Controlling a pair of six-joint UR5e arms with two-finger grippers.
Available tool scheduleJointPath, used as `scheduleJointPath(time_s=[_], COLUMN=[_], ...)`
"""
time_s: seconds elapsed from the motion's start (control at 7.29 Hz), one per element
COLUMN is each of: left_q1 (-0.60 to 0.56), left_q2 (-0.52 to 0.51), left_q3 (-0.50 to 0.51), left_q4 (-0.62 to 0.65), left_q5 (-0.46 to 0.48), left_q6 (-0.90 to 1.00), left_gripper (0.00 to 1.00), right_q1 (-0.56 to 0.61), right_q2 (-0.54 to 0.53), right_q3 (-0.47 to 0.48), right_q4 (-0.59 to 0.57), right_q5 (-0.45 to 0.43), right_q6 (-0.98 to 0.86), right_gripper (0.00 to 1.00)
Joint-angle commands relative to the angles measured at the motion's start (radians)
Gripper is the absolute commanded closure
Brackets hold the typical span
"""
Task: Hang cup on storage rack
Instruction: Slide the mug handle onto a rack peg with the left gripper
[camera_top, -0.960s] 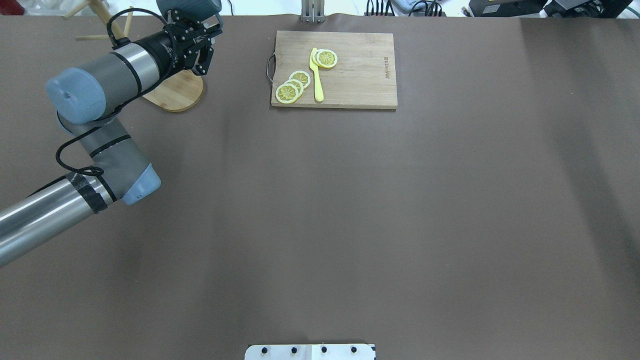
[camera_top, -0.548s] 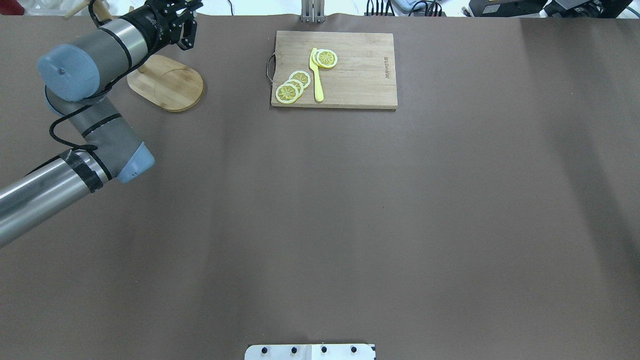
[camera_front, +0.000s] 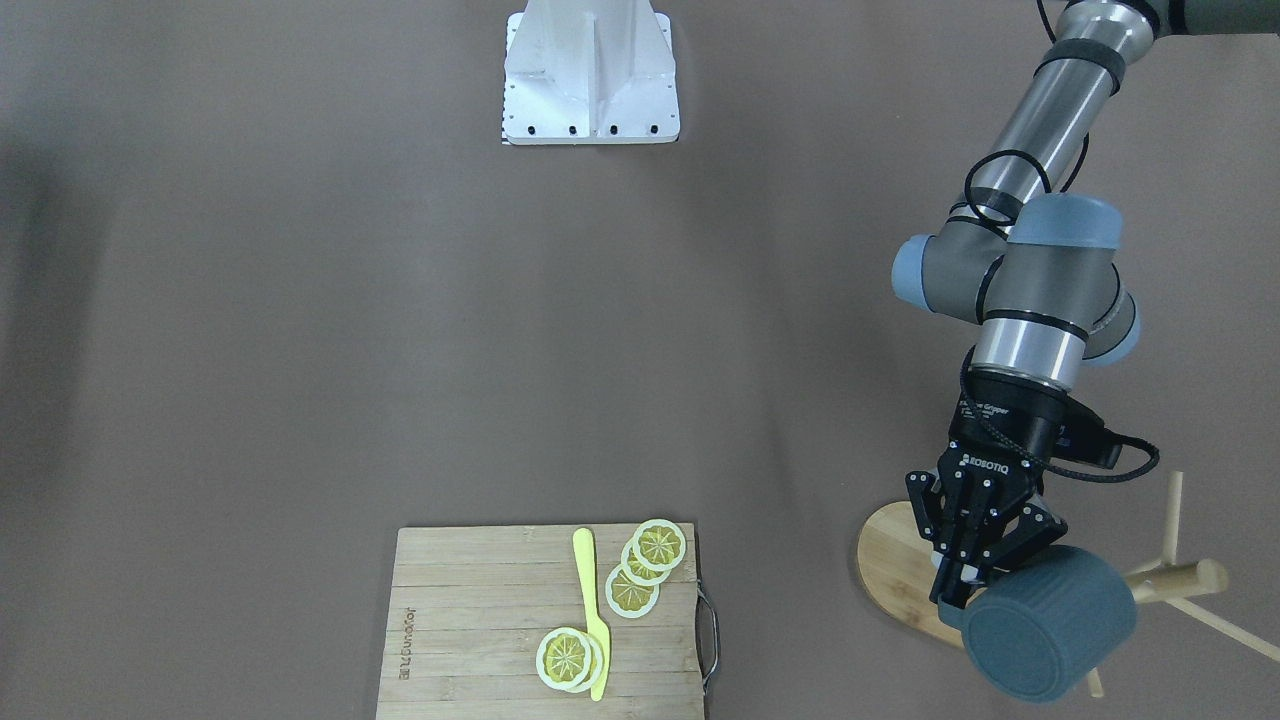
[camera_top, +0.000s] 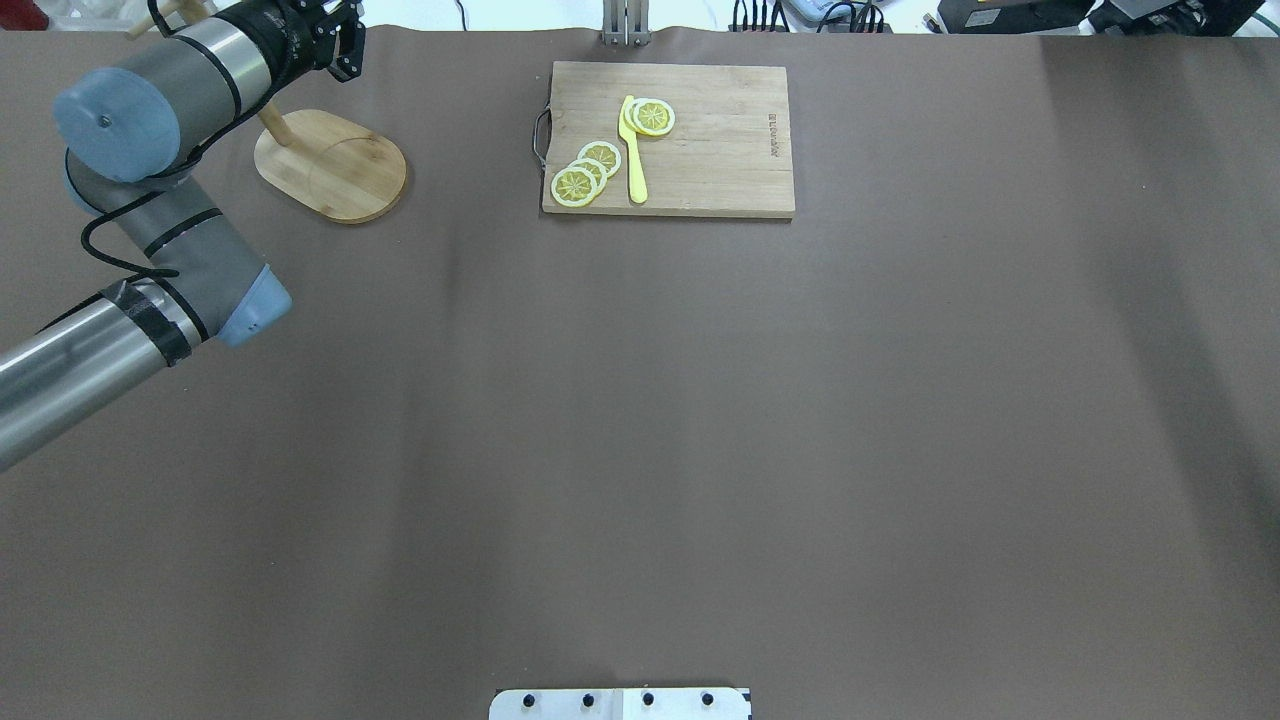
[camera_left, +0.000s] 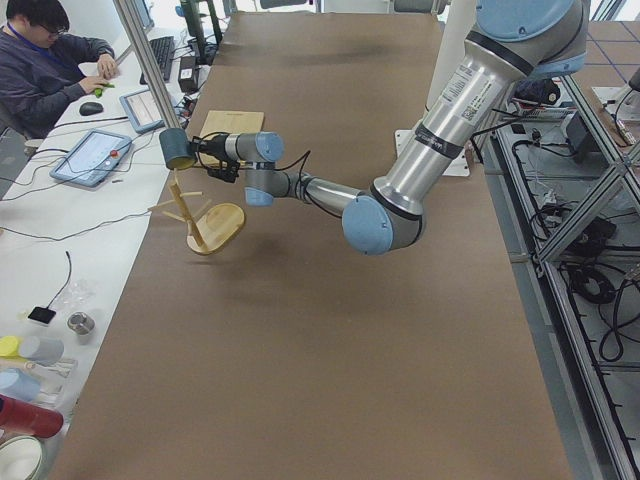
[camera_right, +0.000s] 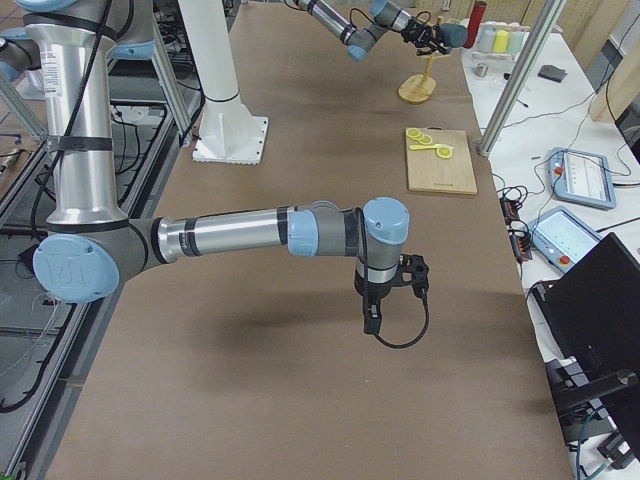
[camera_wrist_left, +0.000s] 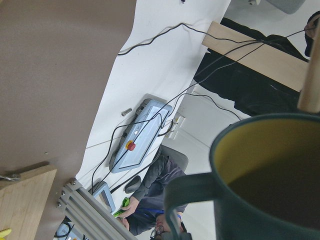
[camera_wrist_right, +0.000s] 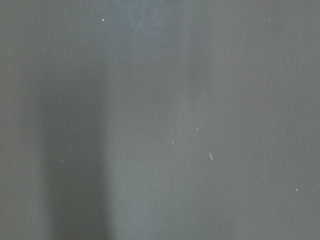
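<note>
One cup (camera_front: 1050, 625) is aloft at the far left of the table (camera_front: 300, 300), just beside the pegs (camera_front: 1180, 580) of the rack (camera_front: 893, 572), its handle pinched by our left gripper (camera_front: 958, 592). Pick-up looks done to us; setting the cup's mouth over a peg remains. Whether our right gripper (camera_right: 372, 322) is spread or pressed together, we cannot tell.

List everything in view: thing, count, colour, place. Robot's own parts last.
cup: 1, slate blue, yellowish inside; in the left gripper, above the storage rack.
storage rack: 1, light wood; far left corner of the table.
cutting board: 1, light wood, metal handle; far edge, middle.
lemon slices: 5, yellow; on the board, overlapping.
knife: 1, yellow; on the board among the slices.
person: 1, dark top; seated at the desk beyond the table.
left gripper: 1, black; shut on the cup.
right gripper: 1, black; hanging over bare table, open or shut unclear.
</note>
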Motion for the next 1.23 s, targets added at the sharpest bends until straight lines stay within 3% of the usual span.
scheduleJointPath(time_s=[0.0, 1.1], left_q1=[-0.008, -0.017], left_q2=[0.003, 0.075], left_q3=[0.031, 0.068], left_q4=[-0.021, -0.184], left_q5=[-0.006, -0.064], left_q6=[-0.018, -0.035], left_gripper=[1.00, 1.00], right_q1=[0.000, 0.000], right_q2=[0.004, 0.006], right_q3=[0.000, 0.000], right_q4=[0.000, 0.000], right_q5=[0.000, 0.000], right_q6=[0.000, 0.000], right_gripper=[0.00, 0.00])
